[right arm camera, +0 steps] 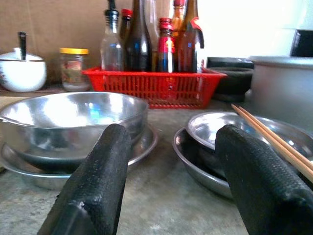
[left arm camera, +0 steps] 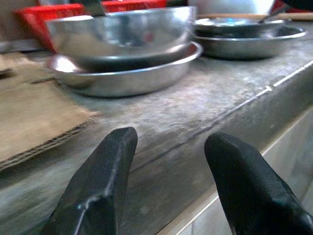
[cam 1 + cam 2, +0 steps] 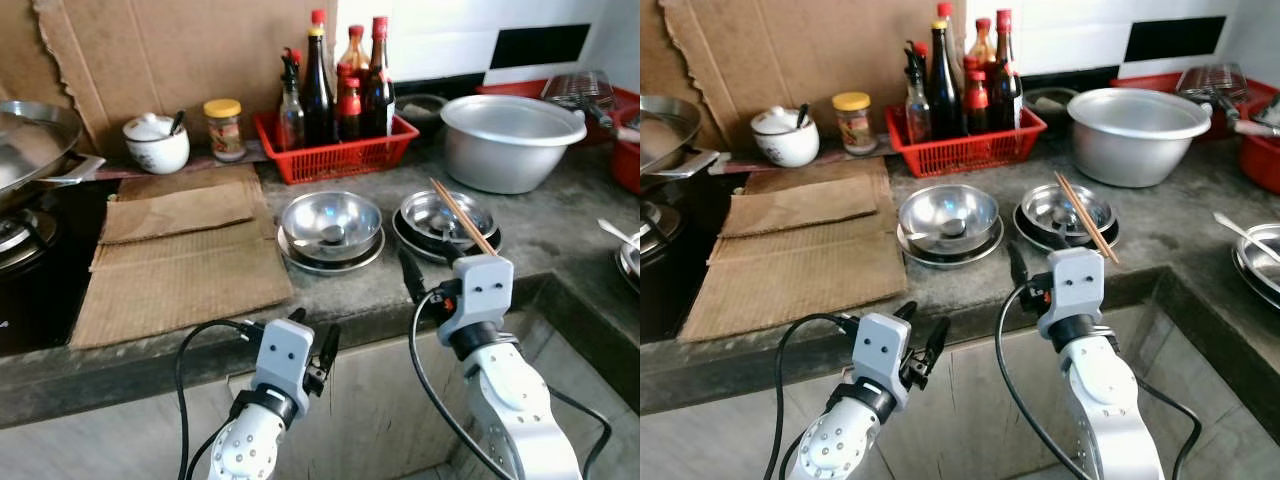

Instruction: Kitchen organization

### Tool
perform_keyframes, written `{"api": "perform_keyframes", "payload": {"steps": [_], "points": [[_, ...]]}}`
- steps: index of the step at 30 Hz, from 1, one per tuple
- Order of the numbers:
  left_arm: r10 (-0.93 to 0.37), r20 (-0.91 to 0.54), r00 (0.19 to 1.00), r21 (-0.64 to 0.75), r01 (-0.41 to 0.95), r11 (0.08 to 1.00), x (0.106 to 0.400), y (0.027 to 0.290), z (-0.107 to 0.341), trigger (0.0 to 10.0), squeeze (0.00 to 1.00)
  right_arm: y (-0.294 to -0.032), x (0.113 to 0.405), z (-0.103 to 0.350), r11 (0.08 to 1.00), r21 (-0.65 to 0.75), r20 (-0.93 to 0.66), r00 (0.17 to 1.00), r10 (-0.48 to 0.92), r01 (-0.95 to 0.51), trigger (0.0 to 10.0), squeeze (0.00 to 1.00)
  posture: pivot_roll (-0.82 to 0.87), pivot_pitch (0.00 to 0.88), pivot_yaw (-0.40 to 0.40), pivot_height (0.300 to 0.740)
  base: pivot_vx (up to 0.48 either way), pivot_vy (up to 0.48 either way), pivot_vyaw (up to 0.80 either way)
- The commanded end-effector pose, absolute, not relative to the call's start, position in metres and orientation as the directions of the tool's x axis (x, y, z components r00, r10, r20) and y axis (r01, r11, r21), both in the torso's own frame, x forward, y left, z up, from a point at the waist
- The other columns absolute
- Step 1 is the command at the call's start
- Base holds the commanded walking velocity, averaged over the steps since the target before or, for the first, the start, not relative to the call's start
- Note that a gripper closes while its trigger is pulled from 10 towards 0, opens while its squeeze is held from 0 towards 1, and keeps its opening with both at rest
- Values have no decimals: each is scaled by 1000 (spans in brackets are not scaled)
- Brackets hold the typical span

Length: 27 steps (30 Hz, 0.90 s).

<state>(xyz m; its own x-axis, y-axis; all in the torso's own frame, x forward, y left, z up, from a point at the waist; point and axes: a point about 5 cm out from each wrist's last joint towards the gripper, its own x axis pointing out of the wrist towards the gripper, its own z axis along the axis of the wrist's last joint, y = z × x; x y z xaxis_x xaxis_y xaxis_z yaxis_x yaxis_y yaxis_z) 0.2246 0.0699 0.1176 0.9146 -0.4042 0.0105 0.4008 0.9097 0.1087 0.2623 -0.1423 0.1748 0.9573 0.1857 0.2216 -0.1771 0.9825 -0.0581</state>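
Chopsticks diagonally across right bowl

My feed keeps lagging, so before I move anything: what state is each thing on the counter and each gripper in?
Left gripper: open, off the counter's front edge.
Right gripper: open, empty, facing the dishes.
Steel bowl on a steel plate: upright, a spoon inside.
Shallow steel dish with wooden chopsticks: chopsticks resting across it.
Red plastic basket: upright, holding capped bottles.
Yellow-lidded glass jar: closed.
Large aluminium basin: upright.
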Motion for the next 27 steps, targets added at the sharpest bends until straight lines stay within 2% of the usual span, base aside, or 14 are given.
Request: {"api": "perform_keyframes", "payload": {"steps": [1,4,8,12,13,14,19,20,21,27], "points": [[-384,2,923,109,381,918,224,76,116,10000,0,-135,262,188,975,-65,284,933,220,-210,10000,0,17,0,-11,740,0,0,800],[-385,-1,923,106,383,917,224,76,115,10000,0,-136,263,188,974,-75,281,933,226,-213,10000,0,18,0,-16,740,0,0,775],[-384,-5,923,102,382,918,224,76,115,10000,0,-137,265,189,974,-75,280,933,226,-213,10000,0,16,0,-14,740,0,0,0],[-398,18,917,102,395,913,223,73,118,10000,0,-139,277,202,957,-133,303,908,288,-259,10000,0,18,0,-15,740,0,0,0],[-403,24,915,93,399,912,223,73,119,10000,0,-139,278,204,950,-150,309,900,308,-274,10000,604,18,0,-15,740,0,0,0],[-406,36,913,83,402,912,222,72,121,10000,0,-137,279,206,940,-162,314,887,338,-300,10000,1000,18,0,-15,740,0,0,0],[-421,64,905,68,417,906,221,71,125,10000,0,-130,282,213,902,-227,322,846,425,-367,10000,1000,20,0,-16,740,0,0,0],[-432,72,899,72,427,901,220,70,126,10000,0,-125,284,216,873,-272,317,819,479,-406,10000,188,20,0,-19,740,0,0,0],[-438,75,896,78,433,898,220,69,126,10000,0,-123,285,216,858,-295,311,807,502,-421,10000,0,20,0,-19,740,0,0,0],[-441,85,893,73,436,897,220,67,127,10000,0,-108,300,218,770,-439,237,767,597,-464,10000,0,24,0,-28,740,0,0,0]]}}
